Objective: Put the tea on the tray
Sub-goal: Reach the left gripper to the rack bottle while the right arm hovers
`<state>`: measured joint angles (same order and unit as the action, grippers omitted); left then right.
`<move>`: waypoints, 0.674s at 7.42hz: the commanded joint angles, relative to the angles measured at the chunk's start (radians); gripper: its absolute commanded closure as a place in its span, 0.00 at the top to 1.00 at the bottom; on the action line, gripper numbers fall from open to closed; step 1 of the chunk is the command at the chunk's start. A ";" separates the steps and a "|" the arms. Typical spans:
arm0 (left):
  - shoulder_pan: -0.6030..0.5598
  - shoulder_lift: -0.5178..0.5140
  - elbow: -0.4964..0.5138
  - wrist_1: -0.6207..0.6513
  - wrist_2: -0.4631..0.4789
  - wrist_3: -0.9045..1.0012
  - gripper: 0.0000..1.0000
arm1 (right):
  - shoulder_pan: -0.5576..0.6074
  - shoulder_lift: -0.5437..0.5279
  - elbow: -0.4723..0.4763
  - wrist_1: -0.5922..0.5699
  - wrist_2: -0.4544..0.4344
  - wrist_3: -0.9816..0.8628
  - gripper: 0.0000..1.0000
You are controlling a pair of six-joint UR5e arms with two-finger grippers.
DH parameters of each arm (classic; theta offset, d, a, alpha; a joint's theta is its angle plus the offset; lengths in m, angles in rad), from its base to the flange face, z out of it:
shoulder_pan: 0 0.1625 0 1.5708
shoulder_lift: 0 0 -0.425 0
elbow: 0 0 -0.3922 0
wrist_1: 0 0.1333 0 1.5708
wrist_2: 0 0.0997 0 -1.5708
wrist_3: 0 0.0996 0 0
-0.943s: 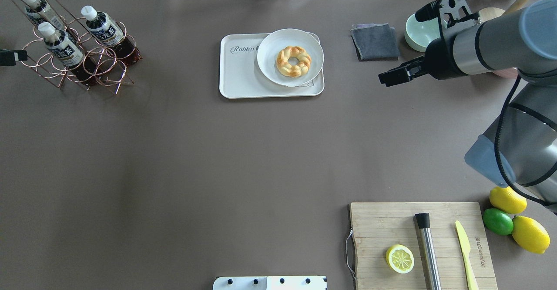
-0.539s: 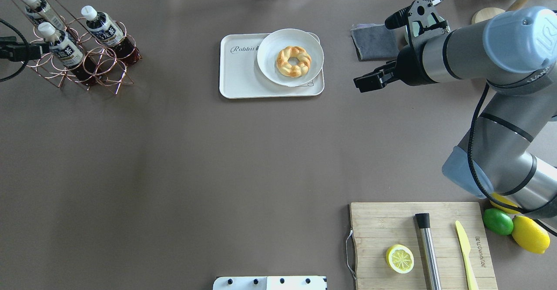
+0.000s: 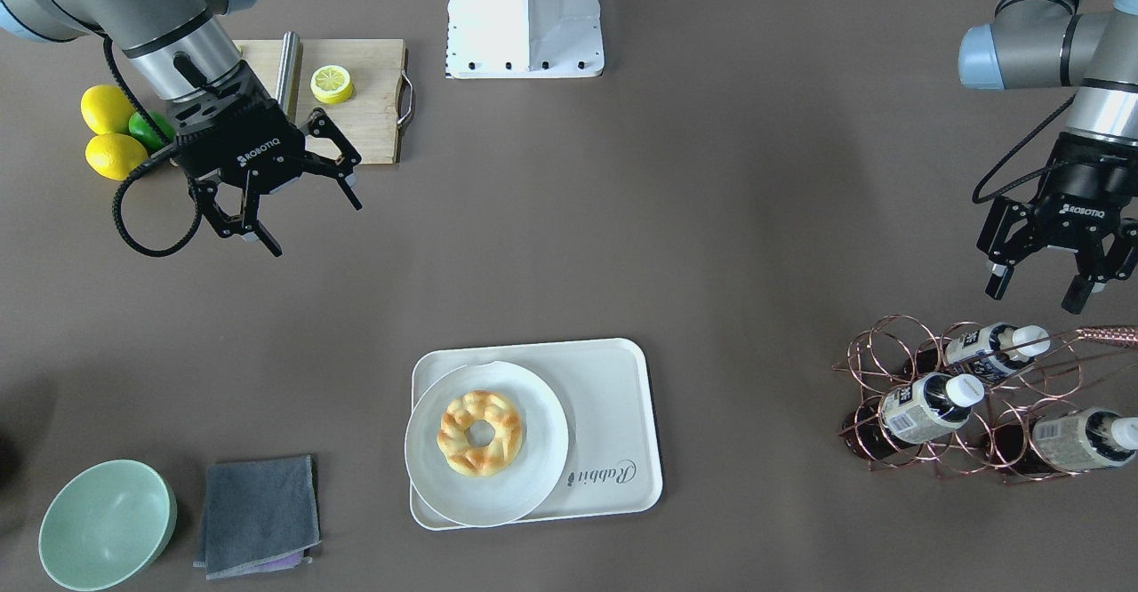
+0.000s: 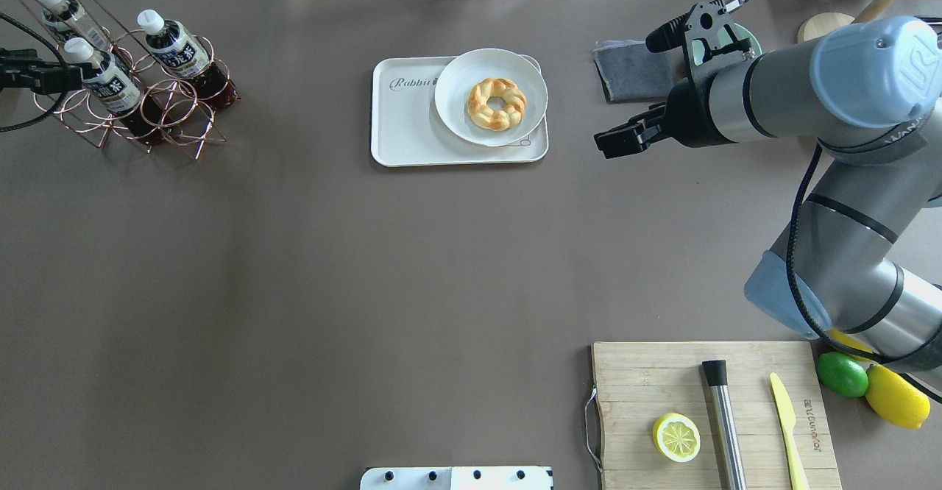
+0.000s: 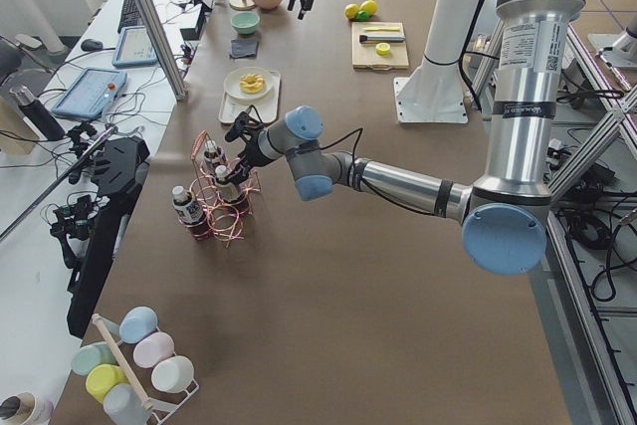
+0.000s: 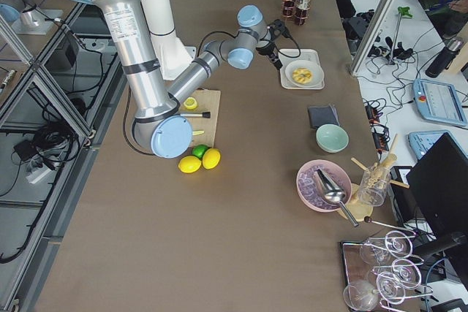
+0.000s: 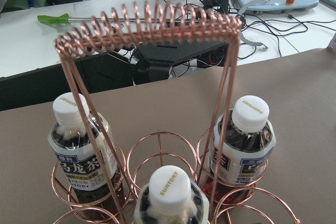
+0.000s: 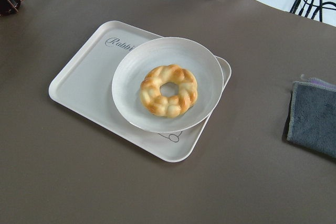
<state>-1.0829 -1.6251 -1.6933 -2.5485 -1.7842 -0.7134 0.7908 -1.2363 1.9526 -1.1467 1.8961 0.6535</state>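
Note:
Three tea bottles (image 4: 180,48) with white caps stand in a copper wire rack (image 4: 169,107) at the far left; the left wrist view shows them close from above (image 7: 247,140). The cream tray (image 4: 408,122) with the word "Rabbit" lies at the back middle, with bare room on its left part. My left gripper (image 3: 1036,297) is open and empty, just short of the rack and apart from the bottles. My right gripper (image 3: 313,226) is open and empty, in the air to the right of the tray (image 8: 89,77).
A round white plate (image 4: 456,107) with a braided doughnut (image 4: 497,104) covers the tray's right part. A grey cloth (image 4: 633,70) and a green bowl (image 3: 107,521) lie behind my right arm. A cutting board (image 4: 633,372) with a lemon half, a metal tool and a yellow knife is near right.
My right arm has swung left toward the tray. My left gripper has come in from the left edge up to the rack. Both grippers stayed open.

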 commanded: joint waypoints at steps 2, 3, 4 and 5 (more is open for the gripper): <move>0.000 -0.067 0.066 -0.001 0.025 0.008 0.75 | 0.001 0.000 0.000 -0.001 -0.002 -0.002 1.00; 0.000 -0.073 0.075 -0.001 0.023 0.006 0.74 | 0.001 0.000 0.000 -0.001 -0.002 -0.002 1.00; 0.000 -0.073 0.087 -0.022 0.023 0.008 0.72 | 0.001 0.000 -0.001 -0.001 -0.003 -0.002 1.00; 0.000 -0.072 0.108 -0.051 0.023 0.011 0.72 | -0.001 0.000 -0.001 0.001 -0.003 -0.002 1.00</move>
<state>-1.0830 -1.6953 -1.6142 -2.5622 -1.7609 -0.7059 0.7913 -1.2363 1.9520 -1.1473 1.8937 0.6520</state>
